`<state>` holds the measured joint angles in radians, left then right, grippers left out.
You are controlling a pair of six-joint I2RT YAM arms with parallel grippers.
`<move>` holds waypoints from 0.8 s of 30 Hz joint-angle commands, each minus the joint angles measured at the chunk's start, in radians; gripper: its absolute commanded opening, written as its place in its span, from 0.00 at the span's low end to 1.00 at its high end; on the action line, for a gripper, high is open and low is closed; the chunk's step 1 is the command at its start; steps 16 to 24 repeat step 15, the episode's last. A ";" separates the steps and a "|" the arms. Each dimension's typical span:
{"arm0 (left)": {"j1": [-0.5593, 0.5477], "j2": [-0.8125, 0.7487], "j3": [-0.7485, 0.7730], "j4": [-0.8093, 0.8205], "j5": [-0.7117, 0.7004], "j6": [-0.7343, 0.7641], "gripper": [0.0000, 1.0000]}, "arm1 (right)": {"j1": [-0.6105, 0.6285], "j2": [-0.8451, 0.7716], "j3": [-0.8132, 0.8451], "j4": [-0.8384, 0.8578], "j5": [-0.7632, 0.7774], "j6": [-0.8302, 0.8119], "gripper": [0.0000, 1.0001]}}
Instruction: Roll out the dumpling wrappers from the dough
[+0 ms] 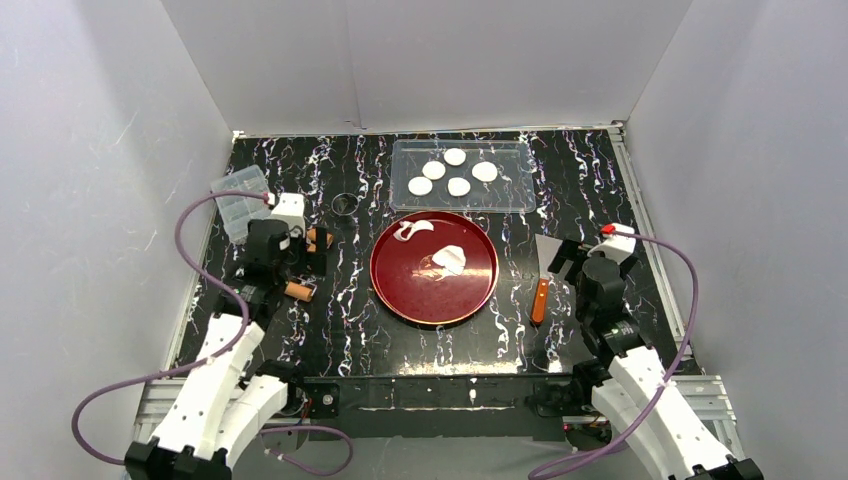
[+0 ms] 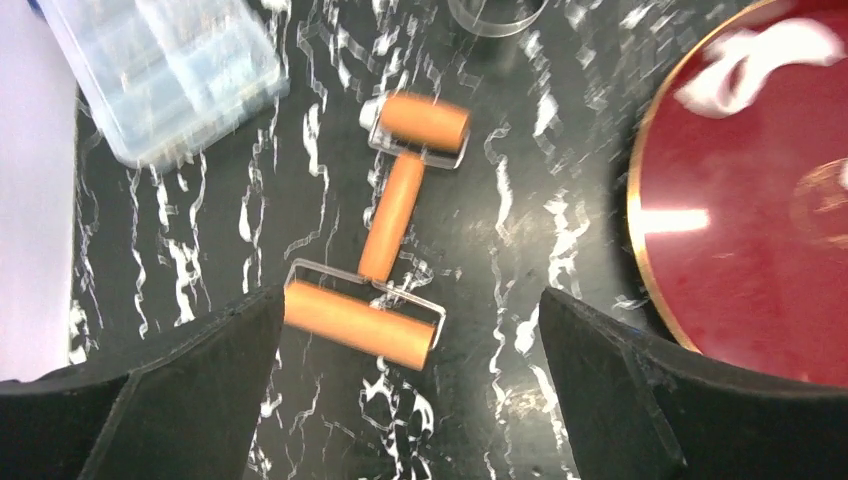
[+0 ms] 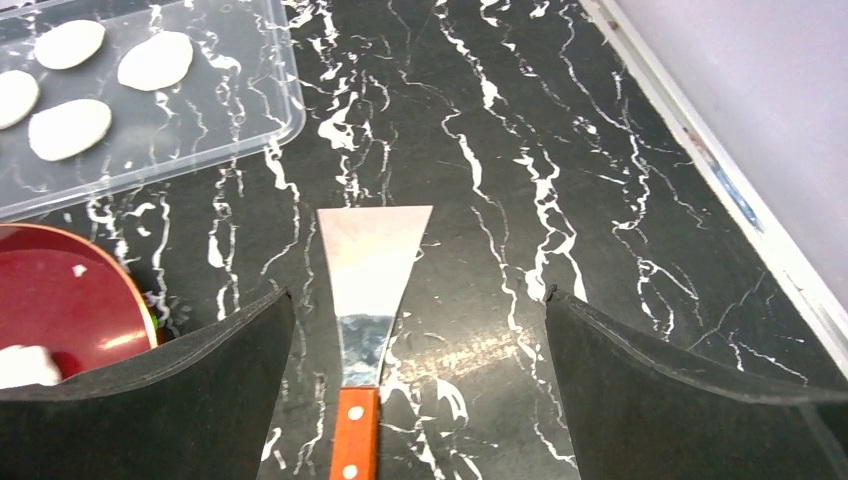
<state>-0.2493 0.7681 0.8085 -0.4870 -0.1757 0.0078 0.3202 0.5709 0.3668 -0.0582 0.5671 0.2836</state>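
both grippers spread wide, nothing held

top view: five dumpling wrappers (image 1: 452, 172) lie in a clear tray (image 1: 515, 195) behind the red plate (image 1: 400, 300); the dough (image 1: 449, 259) sits on the plate.
left wrist: left gripper (image 2: 410, 305) gapes empty above an orange double-ended roller (image 2: 392, 215), left of the plate.
right wrist: right gripper (image 3: 415, 298) gapes empty above a scraper (image 3: 370, 260), right of the plate.

No text, label, brand, number or sign can be read anywhere
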 commanded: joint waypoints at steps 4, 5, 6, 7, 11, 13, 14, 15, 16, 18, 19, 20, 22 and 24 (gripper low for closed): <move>0.051 -0.086 -0.276 0.201 -0.181 -0.023 0.98 | -0.006 -0.018 -0.113 0.252 0.150 -0.025 1.00; 0.052 -0.101 -0.303 0.204 -0.183 -0.021 0.98 | -0.006 -0.005 -0.115 0.244 0.151 -0.010 1.00; 0.050 -0.126 -0.334 0.217 -0.188 -0.018 0.98 | -0.006 0.006 -0.117 0.236 0.150 0.000 1.00; 0.049 -0.139 -0.354 0.238 -0.195 -0.014 0.98 | -0.005 0.016 -0.115 0.227 0.152 0.009 1.00; 0.041 -0.168 -0.398 0.319 -0.212 -0.024 0.98 | -0.007 0.028 -0.115 0.205 0.183 0.028 1.00; 0.036 -0.181 -0.424 0.367 -0.225 -0.027 0.98 | -0.006 0.024 -0.112 0.194 0.187 0.033 1.00; 0.036 -0.183 -0.431 0.384 -0.234 -0.034 0.98 | -0.005 0.020 -0.111 0.191 0.185 0.035 1.00; 0.035 -0.186 -0.439 0.405 -0.250 -0.048 0.98 | -0.007 0.018 -0.112 0.191 0.184 0.033 1.00; 0.035 -0.186 -0.439 0.405 -0.250 -0.048 0.98 | -0.007 0.018 -0.112 0.191 0.184 0.033 1.00; 0.035 -0.186 -0.439 0.405 -0.250 -0.048 0.98 | -0.007 0.018 -0.112 0.191 0.184 0.033 1.00; 0.035 -0.186 -0.439 0.405 -0.250 -0.048 0.98 | -0.007 0.018 -0.112 0.191 0.184 0.033 1.00; 0.035 -0.186 -0.439 0.405 -0.250 -0.048 0.98 | -0.007 0.018 -0.112 0.191 0.184 0.033 1.00; 0.035 -0.186 -0.439 0.405 -0.250 -0.048 0.98 | -0.007 0.018 -0.112 0.191 0.184 0.033 1.00; 0.035 -0.186 -0.439 0.405 -0.250 -0.048 0.98 | -0.007 0.018 -0.112 0.191 0.184 0.033 1.00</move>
